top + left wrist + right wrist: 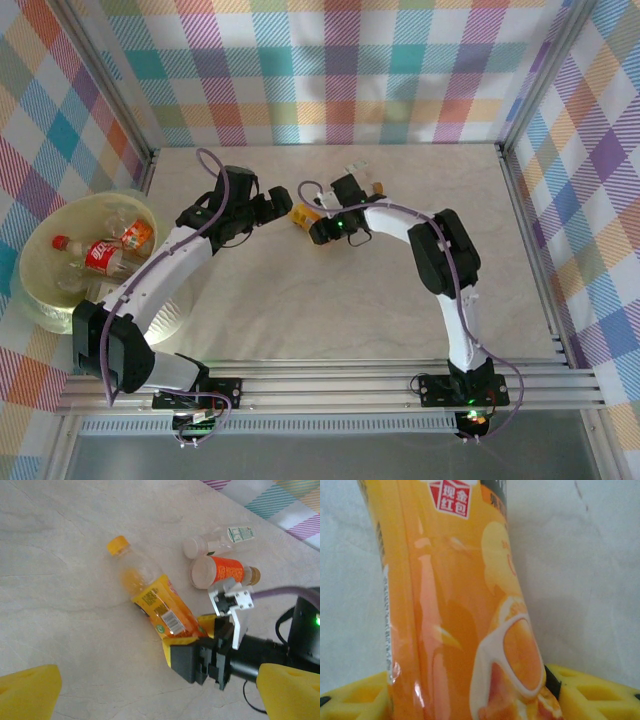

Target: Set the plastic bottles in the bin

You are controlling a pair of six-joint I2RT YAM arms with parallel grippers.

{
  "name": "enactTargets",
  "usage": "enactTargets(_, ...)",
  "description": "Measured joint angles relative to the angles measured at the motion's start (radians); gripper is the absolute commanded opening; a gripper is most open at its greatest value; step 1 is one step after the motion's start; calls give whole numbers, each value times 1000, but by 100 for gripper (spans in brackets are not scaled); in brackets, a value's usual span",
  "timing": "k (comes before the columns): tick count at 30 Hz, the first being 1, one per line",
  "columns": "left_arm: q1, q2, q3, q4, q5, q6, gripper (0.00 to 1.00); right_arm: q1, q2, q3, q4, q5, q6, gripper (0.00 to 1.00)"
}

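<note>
Orange bottle (303,214) with a yellow cap lies on its side on the pale desk (320,310), toward the far half. In the overhead view both arms reach inward and meet at it, with the left claw (278,208) just beside it on the left and the right claw (315,225) at its right end. The grip itself cannot be judged from above.

The left wrist view supplies that detail. The right claw (192,632) is set around the base end of the orange bottle (160,605), one yellow pad on each side, and the cap end points away, free. The right wrist view confirms it at close range: the orange bottle (455,620) runs up between the two pads (355,700), and both lie against its sides. Finding: right claw (470,700) clenched on the orange bottle, which rests on the desk.

The left claw (160,697) has its own fingers (27,692) at opposite lower corners of its view, wide apart, with bare desk between them. Finding: released, holding nothing.

The left wrist view also records a small clear bottle (220,539) with a white cap and green label, and an orange-labelled container (225,571) with an orange-brown cap. They lie close side by side beyond the orange bottle. From above they are too small to describe.

The bin (30,285) is pale yellow and round, at the left beside the left arm. The overhead view shows bottles inside it, among them a red-labelled bottle (100,257) with a red cap
</note>
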Motion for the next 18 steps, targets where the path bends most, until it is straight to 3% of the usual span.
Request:
enactTargets(11, 0, -75, -62, 55, 2, -23, 100, 0, -339, -322, 233, -81, 121, 44)
enactTargets(18, 0, -110, -98, 174, 106, -31, 100, 2, -458, -425, 314, -140, 192, 43)
